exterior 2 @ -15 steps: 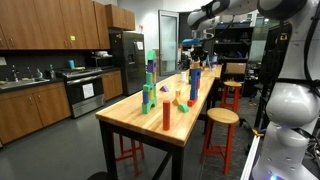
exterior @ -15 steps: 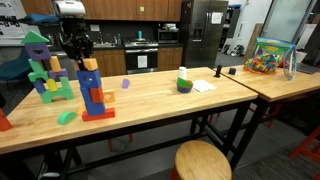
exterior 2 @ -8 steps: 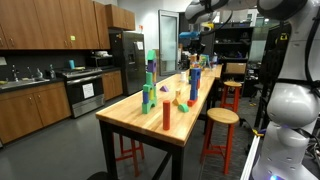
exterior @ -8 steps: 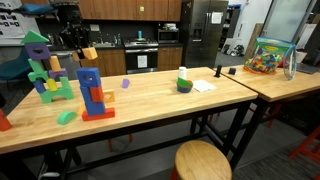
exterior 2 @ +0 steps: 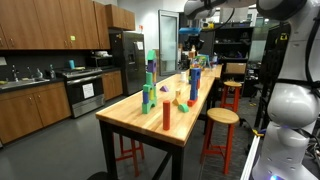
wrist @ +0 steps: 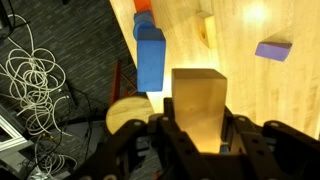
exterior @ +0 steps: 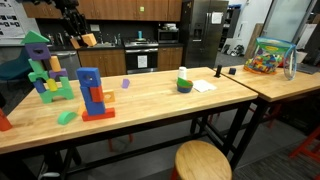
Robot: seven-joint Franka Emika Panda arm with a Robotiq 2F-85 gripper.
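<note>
My gripper (wrist: pixel 197 125) is shut on a tan wooden block (wrist: pixel 196 100), with its black fingers (wrist: pixel 160 132) pressed against two opposite sides. In an exterior view the gripper (exterior: pixel 78 32) hangs high above the butcher-block table (exterior: pixel 150 105) with the block (exterior: pixel 89 40) in it, up and to the left of a blue and red block tower (exterior: pixel 91 92). Seen from the wrist, the blue tower top (wrist: pixel 150 57) lies far below, off to the left of the held block. In an exterior view the gripper (exterior 2: pixel 189 37) hangs above the blue tower (exterior 2: pixel 194 82).
A green, blue and purple block structure (exterior: pixel 45 70), a green piece (exterior: pixel 66 117), a purple block (exterior: pixel 125 84) and a green-and-white object (exterior: pixel 184 82) stand on the table. A red cylinder (exterior 2: pixel 166 112) stands near one end. A stool (exterior: pixel 203 160) and a toy bin (exterior: pixel 268 55) are nearby.
The gripper has risen well above the blue tower, carrying the tan block up with it. Its jaws have stayed shut on the block.
</note>
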